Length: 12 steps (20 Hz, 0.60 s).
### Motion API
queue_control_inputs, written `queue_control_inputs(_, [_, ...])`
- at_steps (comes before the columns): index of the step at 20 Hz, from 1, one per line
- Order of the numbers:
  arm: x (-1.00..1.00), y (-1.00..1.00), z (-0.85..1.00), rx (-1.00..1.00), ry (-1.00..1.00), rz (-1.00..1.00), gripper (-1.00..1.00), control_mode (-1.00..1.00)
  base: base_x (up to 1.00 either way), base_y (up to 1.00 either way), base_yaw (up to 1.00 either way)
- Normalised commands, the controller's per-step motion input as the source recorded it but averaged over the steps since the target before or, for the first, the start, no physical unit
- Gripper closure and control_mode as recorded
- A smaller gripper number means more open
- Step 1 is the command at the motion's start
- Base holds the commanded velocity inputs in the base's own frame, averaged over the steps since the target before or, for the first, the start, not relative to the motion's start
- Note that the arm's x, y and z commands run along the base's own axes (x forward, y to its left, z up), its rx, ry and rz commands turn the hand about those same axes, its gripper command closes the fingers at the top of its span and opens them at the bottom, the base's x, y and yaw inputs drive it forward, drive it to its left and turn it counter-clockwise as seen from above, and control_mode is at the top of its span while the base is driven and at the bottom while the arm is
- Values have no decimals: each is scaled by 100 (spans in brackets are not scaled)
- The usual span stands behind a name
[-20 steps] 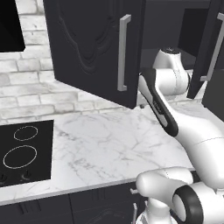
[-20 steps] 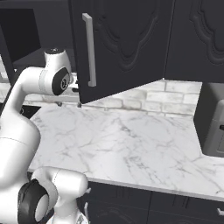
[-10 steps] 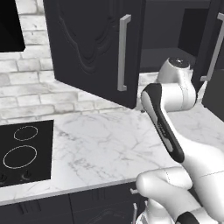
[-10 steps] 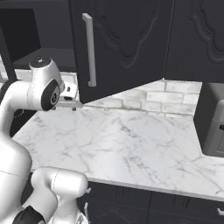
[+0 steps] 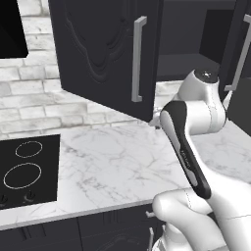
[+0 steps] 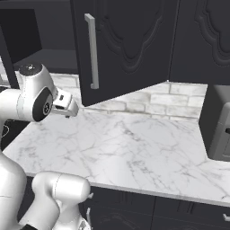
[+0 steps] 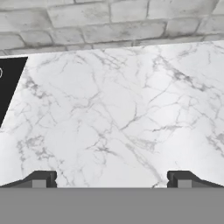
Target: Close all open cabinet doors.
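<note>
The open cabinet door (image 5: 105,54) hangs above the marble surface (image 5: 112,166), swung out from the upper cabinet so its carved face and long silver handle (image 5: 138,59) angle into the room. From the right base view a second door (image 6: 130,45) juts forward over the surface (image 6: 134,148), its handle (image 6: 92,50) on the free edge. That second door (image 5: 240,54) stands ajar at the right edge of the left base view, and the dark cabinet interior (image 5: 191,44) shows between the two. A closed door (image 6: 204,40) sits further right. The arm's elbow rises under the opening. The end effector (image 7: 111,179) points down at the surface, its fingertips (image 7: 41,179) spread wide with nothing between them. The black cooktop (image 5: 27,169) is set into the surface at left, before a grey brick wall (image 5: 29,103).
</note>
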Motion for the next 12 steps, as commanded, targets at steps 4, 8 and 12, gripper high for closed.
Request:
queue_control_inputs(4, [-35,19,8,16,0,-10,-100,-100,0,0,0])
queue_control_inputs(8, [-33,23,1,16,0,-19,-100,-100,0,0,0])
queue_control_inputs(12, [-31,21,5,19,0,-19,-100,-100,0,0,0])
